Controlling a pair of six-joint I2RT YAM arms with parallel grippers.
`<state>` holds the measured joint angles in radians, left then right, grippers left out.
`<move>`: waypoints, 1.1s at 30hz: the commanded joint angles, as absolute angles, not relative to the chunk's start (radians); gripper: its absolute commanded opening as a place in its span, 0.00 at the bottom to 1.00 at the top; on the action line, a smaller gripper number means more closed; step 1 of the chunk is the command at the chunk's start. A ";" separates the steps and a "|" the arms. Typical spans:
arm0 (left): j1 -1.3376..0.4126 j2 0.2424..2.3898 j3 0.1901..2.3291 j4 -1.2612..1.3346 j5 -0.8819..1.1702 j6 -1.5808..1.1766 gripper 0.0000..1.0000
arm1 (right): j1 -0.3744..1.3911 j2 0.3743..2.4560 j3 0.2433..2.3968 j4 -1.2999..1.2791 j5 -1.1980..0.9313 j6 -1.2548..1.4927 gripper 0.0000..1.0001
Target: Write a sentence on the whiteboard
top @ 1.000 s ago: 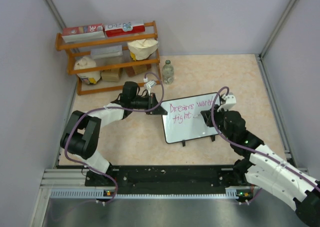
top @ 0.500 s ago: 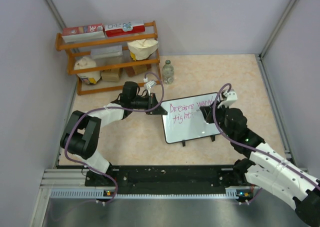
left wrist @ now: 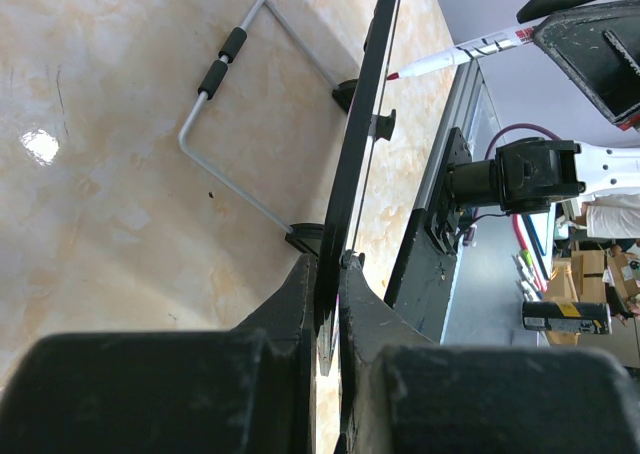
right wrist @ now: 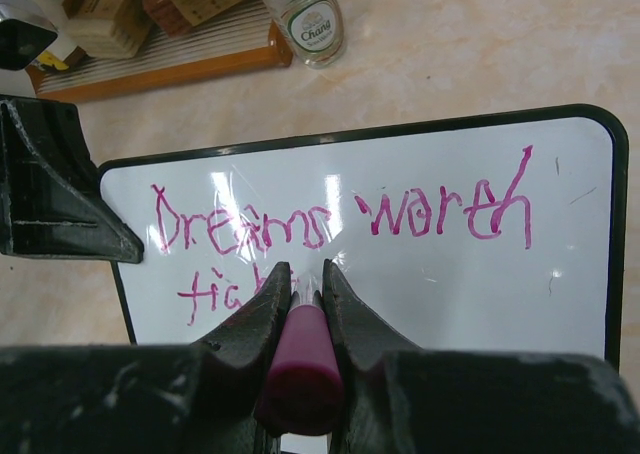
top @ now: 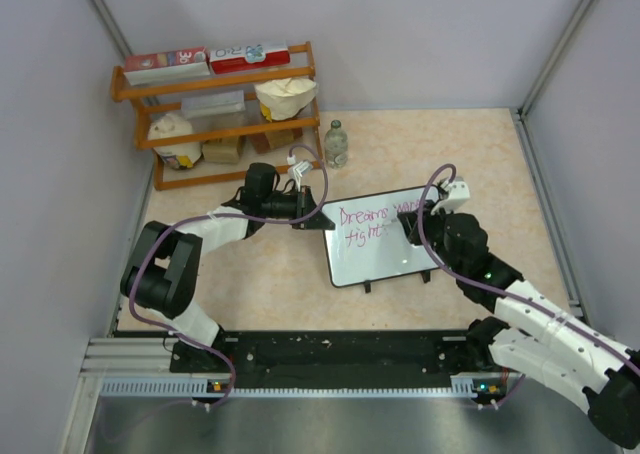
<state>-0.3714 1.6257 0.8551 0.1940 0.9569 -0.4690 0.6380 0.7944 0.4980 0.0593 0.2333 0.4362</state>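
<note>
The whiteboard [top: 385, 259] stands tilted on its feet at mid-table, with a thin black frame. The sentence [right wrist: 340, 219] in pink-magenta marker reads "Dreams worth" on top and "fight" below; my fingers hide its end in the right wrist view. My left gripper [top: 318, 220] is shut on the board's left edge, seen edge-on in the left wrist view [left wrist: 355, 174]. My right gripper [right wrist: 303, 279] is shut on a pink marker [right wrist: 300, 359], its tip at the second line. The marker tip also shows in the left wrist view [left wrist: 395, 75].
A wooden rack [top: 215, 114] with boxes and bags stands at the back left. A small water bottle [top: 336, 144] stands just behind the board. A wire stand [left wrist: 235, 124] props the board from behind. Grey walls enclose the table.
My right gripper has moved up slightly with the marker, and the word "fight" looks unchanged. The left arm has not moved.
</note>
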 commanded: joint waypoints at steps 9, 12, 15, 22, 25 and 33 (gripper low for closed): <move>-0.364 1.624 0.873 0.166 0.825 -0.417 0.00 | 0.629 0.761 0.463 0.071 0.259 0.426 0.00; -0.364 1.623 0.873 0.166 0.825 -0.417 0.00 | 0.630 0.764 0.456 0.071 0.262 0.428 0.00; -0.364 1.624 0.873 0.166 0.825 -0.417 0.00 | 0.629 0.764 0.448 0.069 0.259 0.430 0.00; -0.364 1.623 0.873 0.166 0.825 -0.417 0.00 | 0.630 0.738 0.436 0.043 0.258 0.430 0.00; -0.364 1.624 0.873 0.164 0.824 -0.417 0.00 | 0.630 0.733 0.428 0.037 0.253 0.431 0.00; -0.364 1.623 0.873 0.166 0.824 -0.417 0.00 | 0.630 0.719 0.408 0.029 0.233 0.451 0.00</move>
